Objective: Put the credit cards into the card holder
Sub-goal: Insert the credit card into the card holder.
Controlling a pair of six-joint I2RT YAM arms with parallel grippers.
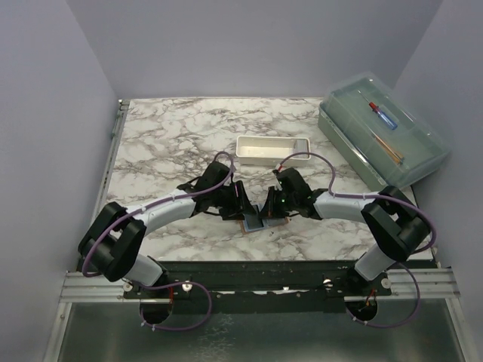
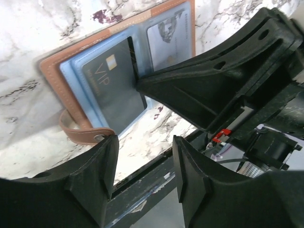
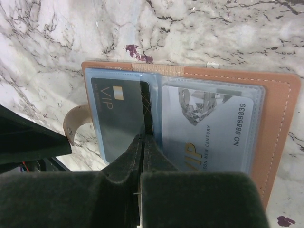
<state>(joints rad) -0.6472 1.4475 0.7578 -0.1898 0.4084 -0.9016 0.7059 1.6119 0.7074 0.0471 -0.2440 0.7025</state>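
1. From above, the card holder (image 1: 254,222) lies mostly hidden under the left hand (image 1: 240,202) and right hand (image 1: 273,205); its cards are too small to tell
2. In the right wrist view, the right hand hides the dark VIP card's (image 3: 118,118) lower corner
3. In the left wrist view, the pale card (image 2: 166,40) is partly covered and its print is blurred

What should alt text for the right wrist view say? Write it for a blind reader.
An open tan card holder lies on the marble table with a dark VIP card in its left pocket and a silver VIP card in its right. The shut right end effector has its tips at the dark card's edge by the fold.
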